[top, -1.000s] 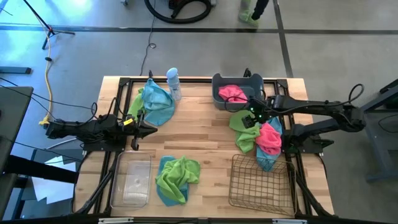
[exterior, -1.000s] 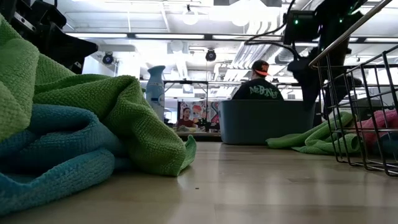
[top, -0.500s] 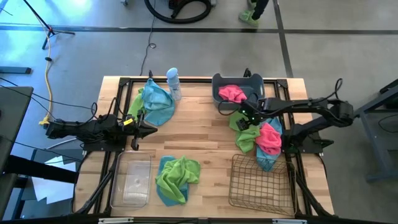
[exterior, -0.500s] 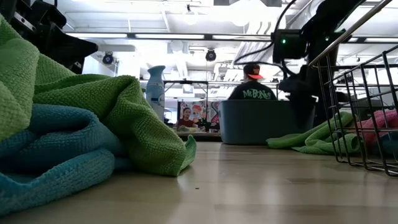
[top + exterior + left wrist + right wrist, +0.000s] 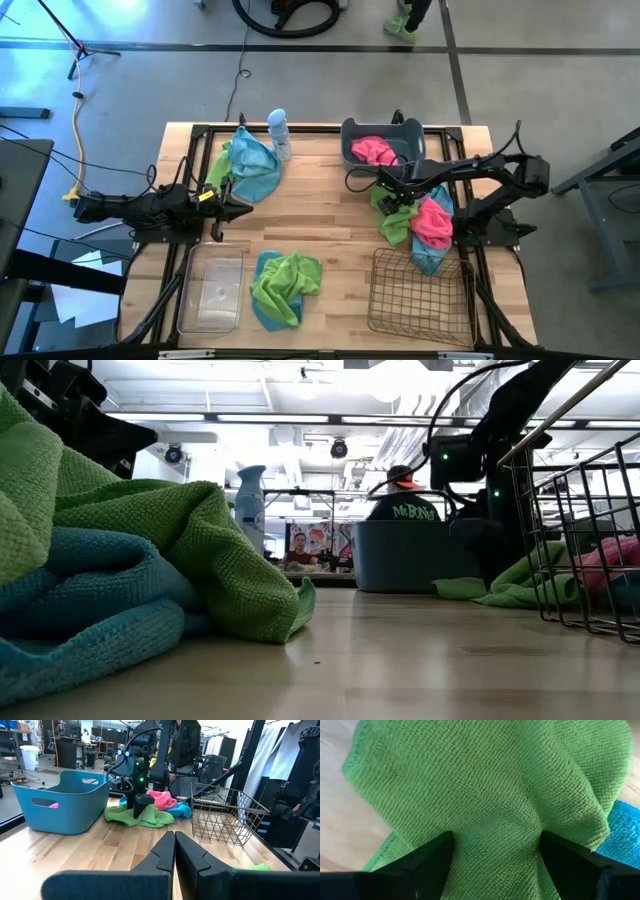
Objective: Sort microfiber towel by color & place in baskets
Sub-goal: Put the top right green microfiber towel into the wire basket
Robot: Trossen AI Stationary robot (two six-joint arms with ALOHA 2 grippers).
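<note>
- On the right side of the table (image 5: 330, 215), the right gripper (image 5: 393, 199) is lowered onto a lime green towel (image 5: 395, 218), just in front of the dark grey-blue tub (image 5: 352, 131).
- Seen from the right wrist, its fingers (image 5: 427, 857) are spread apart with the green cloth bunched up between them; the cloth is not yet pinched.
- That green towel lies in a pile with a bright pink towel (image 5: 434, 222) and a teal-blue towel (image 5: 428, 258), beside the wire-mesh basket (image 5: 420, 295).
- One pink towel (image 5: 372, 150) is seen inside the tub.
- At the left edge, the left gripper (image 5: 232, 207) is held above the table with its fingers pressed together (nothing between them).
- Behind it, a teal and green pile (image 5: 248, 166) is found next to a small clear bottle (image 5: 279, 134).
- At the front, another green towel on teal (image 5: 283, 287) lies between the clear bin (image 5: 212, 292) and the wire-mesh basket.
- A person (image 5: 403, 497) is visible beyond the table in the low view.
</note>
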